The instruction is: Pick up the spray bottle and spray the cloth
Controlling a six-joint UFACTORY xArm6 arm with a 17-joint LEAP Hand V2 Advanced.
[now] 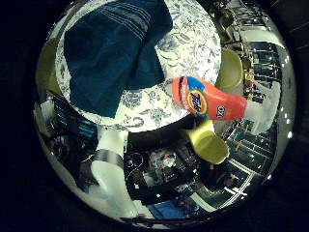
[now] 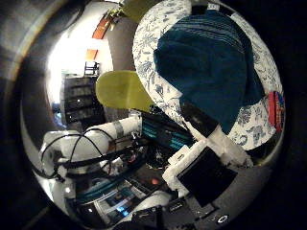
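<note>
Right little finger side palm view looks down from well above a round table [image 1: 193, 29] covered in a white and grey floral cloth. A dark blue cloth [image 1: 113, 53], crumpled and folded over itself, lies across much of the tabletop. An orange spray bottle [image 1: 207, 100] stands upright near the table's edge, its body only seeming to reach past the rim from this view, with a blue and yellow label in view. Its nozzle end cannot be made out. Yellow-green chairs [image 1: 210, 142] stand beside the table.

Right thumb side palm view shows the same table and blue cloth, with only a sliver of the bottle at the frame's margin. The hand [image 2: 206, 143] shows as 1 white and black finger reaching in over the table edge, roughly straight. It holds nothing and touches neither bottle nor cloth, so the hand reads as open and empty.

Judged from this, the pick-up has not yet begun. The main risk is the bottle's perch: with it standing near the rim, a glancing touch from a descending finger could tip it off the table. Though it stands upright, fingers may also close on the label side and leave the trigger out of reach. The loose cloth lies close by and could snag a finger.
</note>
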